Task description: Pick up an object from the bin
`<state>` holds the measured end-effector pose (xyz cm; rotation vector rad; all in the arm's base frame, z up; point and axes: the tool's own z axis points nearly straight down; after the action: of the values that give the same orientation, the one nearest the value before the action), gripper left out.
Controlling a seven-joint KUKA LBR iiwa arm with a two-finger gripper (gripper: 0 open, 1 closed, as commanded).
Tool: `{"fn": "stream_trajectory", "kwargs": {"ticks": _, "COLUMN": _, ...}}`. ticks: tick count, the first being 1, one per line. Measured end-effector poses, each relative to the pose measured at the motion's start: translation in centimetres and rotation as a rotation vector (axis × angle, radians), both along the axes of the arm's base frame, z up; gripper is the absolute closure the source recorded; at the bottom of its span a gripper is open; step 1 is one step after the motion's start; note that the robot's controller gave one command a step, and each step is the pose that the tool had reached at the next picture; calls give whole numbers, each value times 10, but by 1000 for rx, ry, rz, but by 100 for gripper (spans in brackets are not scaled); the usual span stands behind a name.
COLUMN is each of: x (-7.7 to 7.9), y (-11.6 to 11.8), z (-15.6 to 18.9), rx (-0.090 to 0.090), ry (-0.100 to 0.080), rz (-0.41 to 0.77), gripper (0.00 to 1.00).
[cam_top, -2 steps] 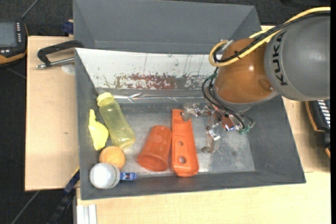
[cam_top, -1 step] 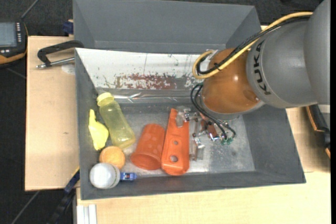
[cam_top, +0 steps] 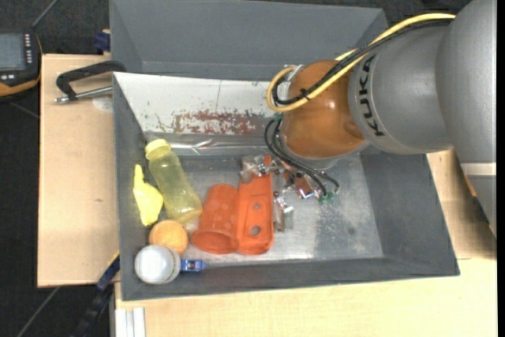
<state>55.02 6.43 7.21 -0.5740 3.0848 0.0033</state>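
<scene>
My gripper (cam_top: 278, 189) is low in the grey bin (cam_top: 402, 221), right at the orange flat piece w/ holes (cam_top: 256, 223). Open or closed: can't tell. Touching that piece's far side: orange cup (cam_top: 217, 219). Farther off: yellowish bottle (cam_top: 173, 185), orange ball (cam_top: 168, 235), white ball (cam_top: 156, 264).

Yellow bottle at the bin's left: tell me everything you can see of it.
The yellow bottle looks like translucent pale-yellow plastic with an opaque yellow cap. It lies on its side on the floor of the bin, at the left, with its cap toward the back wall and its base toward the front. A yellow piece lies against its left side, an orange ball sits at its base, and an orange cup lies close on its right.
</scene>
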Motion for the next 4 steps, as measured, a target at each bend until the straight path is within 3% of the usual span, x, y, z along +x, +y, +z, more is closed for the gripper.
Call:
{"fn": "stream_trajectory", "kwargs": {"ticks": 1, "x": -13, "y": 35, "z": -2, "rx": 0, "ry": -5, "rz": -128, "gripper": 100}}
{"fn": "stream_trajectory", "kwargs": {"ticks": 4, "x": -7, "y": 39, "z": 8, "rx": 1, "ry": -7, "rz": -96, "gripper": 100}}
